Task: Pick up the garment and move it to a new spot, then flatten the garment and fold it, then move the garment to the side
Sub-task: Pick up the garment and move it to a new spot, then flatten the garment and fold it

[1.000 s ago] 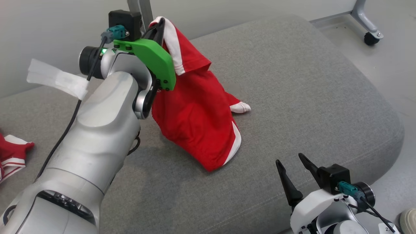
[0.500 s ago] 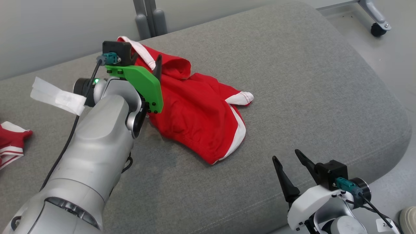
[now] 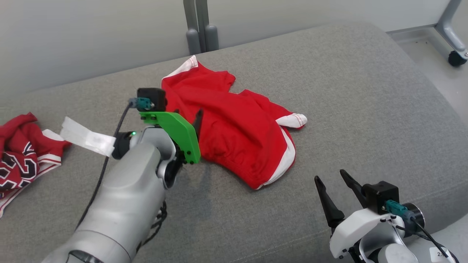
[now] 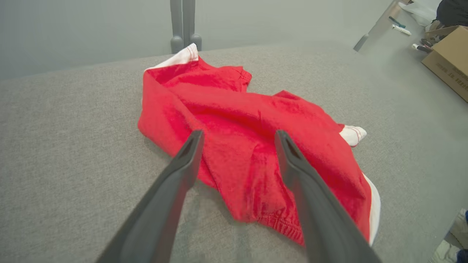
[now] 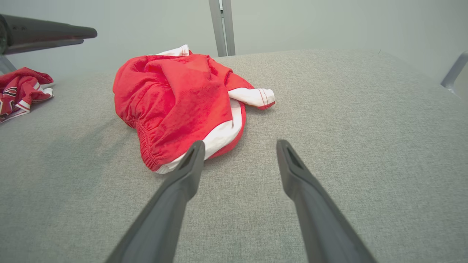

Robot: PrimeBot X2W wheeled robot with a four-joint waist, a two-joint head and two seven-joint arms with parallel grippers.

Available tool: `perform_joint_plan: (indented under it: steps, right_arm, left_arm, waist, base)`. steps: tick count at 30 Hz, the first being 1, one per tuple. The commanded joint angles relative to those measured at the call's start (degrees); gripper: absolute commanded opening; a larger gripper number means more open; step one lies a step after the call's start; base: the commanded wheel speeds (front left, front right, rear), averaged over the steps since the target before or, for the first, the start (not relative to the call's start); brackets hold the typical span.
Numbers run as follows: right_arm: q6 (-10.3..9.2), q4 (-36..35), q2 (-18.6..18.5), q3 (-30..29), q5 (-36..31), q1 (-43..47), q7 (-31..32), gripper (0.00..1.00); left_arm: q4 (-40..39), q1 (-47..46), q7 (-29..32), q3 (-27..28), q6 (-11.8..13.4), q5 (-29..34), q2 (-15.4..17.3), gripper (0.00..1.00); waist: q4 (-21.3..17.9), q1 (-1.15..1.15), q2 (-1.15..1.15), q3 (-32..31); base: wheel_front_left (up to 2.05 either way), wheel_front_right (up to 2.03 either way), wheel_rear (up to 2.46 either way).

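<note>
Both end effectors (image 4: 238,134) (image 5: 240,143) splayed wide

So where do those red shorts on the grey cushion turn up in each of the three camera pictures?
Head view: the red shorts lie in the middle, at the centre.
Left wrist view: the red shorts lie in the centre and spread toward the lower right.
Right wrist view: the red shorts lie up and left of centre.
Shared landmark: the grey twin post stands just behind their far, white-trimmed edge.
</note>
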Motion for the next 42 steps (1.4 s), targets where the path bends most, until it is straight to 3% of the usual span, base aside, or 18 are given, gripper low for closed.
perform_joint_plan:
  steps: [1, 11, 20, 32, 42]
  right_arm:
    - [-0.02, -0.12, -0.14, -0.31, 0.02, 0.7, 0.22, 1.0]
    - [-0.02, -1.82, -0.13, -2.66, -1.72, 2.48, 1.46, 1.0]
    - [-0.02, -3.77, -0.13, -2.71, -2.76, 2.97, 2.93, 1.0]
    - [-0.02, -5.33, -0.13, -1.85, -2.87, 3.03, 3.68, 1.0]
    - [-0.02, -5.23, -0.11, -2.48, -2.03, 1.69, 2.6, 1.0]
  left_arm:
    - [-0.73, 1.53, 0.24, -0.18, 0.51, -0.95, -0.02, 1.0]
    - [-10.46, 12.42, 4.96, -3.3, 4.42, -9.64, 0.05, 1.0]
    - [-14.9, 16.88, 5.83, -4.19, 8.11, -16.9, 0.09, 1.0]
    - [-10.86, 13.88, 5.38, -1.22, 13.18, -23.62, 0.1, 1.0]
    - [-7.35, 10.36, 9.6, -1.88, 13.18, -26.92, 0.11, 1.0]
  waist:
    - [1.28, 0.0, 0.0, -1.43]
    - [1.33, 0.0, 0.0, -2.23]
    - [-1.57, 0.0, 0.0, -1.29]
    - [-6.29, 0.0, 0.0, 1.28]
    - [-7.59, 0.0, 0.0, 4.92]
  base:
    - [0.0, 0.0, 0.0]
    - [0.0, 0.0, 0.0]
    - [0.0, 0.0, 0.0]
    - [0.0, 0.0, 0.0]
    - [0.0, 0.0, 0.0]
